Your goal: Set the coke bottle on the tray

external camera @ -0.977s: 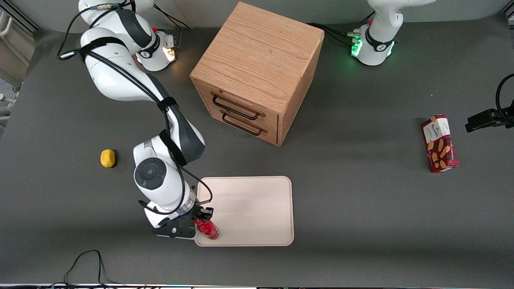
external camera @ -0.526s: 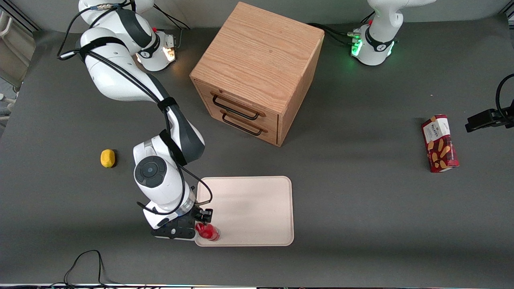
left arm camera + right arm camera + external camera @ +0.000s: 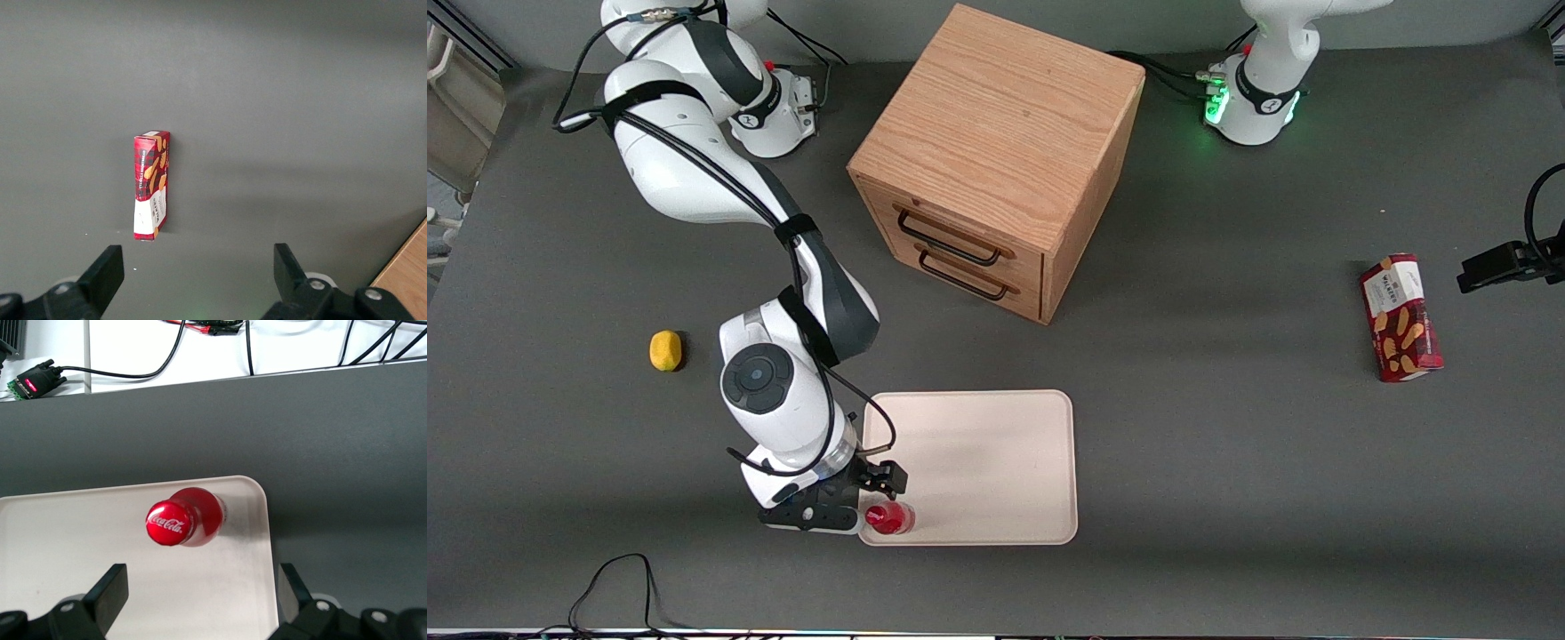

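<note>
The coke bottle (image 3: pixel 888 517) is small and red with a red cap. It stands upright on the cream tray (image 3: pixel 987 462), in the tray's corner nearest the front camera toward the working arm's end. In the right wrist view its cap (image 3: pixel 168 524) faces the camera and the tray (image 3: pixel 73 547) lies beneath it. My right gripper (image 3: pixel 871 500) is open just beside and above the bottle. Its fingers (image 3: pixel 110 587) stand wide apart over the tray and touch nothing; the gripper (image 3: pixel 200 590) holds nothing.
A wooden two-drawer cabinet (image 3: pixel 996 160) stands farther from the front camera than the tray. A yellow lemon-sized object (image 3: pixel 664 349) lies toward the working arm's end. A red snack box (image 3: pixel 1400 317) lies toward the parked arm's end and shows in the left wrist view (image 3: pixel 152 185). Cables (image 3: pixel 614 578) lie at the table's front edge.
My gripper has opened and let go of the coke bottle. The bottle went from tilted to upright on the tray's corner, and the fingers drew slightly away from it.
</note>
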`<action>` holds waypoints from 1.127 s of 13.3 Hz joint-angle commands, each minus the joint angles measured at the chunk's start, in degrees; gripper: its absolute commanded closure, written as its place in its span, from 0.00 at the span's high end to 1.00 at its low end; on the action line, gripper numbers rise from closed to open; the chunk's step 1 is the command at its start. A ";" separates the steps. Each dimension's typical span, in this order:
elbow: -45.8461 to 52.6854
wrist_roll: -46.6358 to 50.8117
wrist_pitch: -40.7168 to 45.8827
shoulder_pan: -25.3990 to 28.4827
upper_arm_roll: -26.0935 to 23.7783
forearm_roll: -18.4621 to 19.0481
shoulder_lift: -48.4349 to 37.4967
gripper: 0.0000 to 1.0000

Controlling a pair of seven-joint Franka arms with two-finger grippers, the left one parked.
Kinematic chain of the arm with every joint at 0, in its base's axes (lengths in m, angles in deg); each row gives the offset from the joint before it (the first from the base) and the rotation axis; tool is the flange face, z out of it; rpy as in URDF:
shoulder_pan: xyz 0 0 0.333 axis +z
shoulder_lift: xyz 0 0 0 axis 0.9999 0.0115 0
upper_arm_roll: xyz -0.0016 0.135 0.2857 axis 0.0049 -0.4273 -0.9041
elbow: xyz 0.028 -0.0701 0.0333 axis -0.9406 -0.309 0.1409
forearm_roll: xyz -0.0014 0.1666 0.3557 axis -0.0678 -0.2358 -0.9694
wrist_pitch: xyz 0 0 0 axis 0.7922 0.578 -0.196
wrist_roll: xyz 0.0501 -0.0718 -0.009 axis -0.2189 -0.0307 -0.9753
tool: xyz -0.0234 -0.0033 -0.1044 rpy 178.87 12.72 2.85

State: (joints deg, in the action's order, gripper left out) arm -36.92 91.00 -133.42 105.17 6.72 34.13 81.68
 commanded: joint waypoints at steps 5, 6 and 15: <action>1.71 0.12 0.75 0.60 0.31 1.23 0.13 1.00; 1.71 0.29 0.75 0.60 0.31 1.23 0.13 1.00; -6.86 -8.55 19.80 -6.58 -0.21 -7.27 -13.63 1.00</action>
State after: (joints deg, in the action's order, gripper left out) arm -35.78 87.78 -116.92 102.25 6.76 31.08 75.86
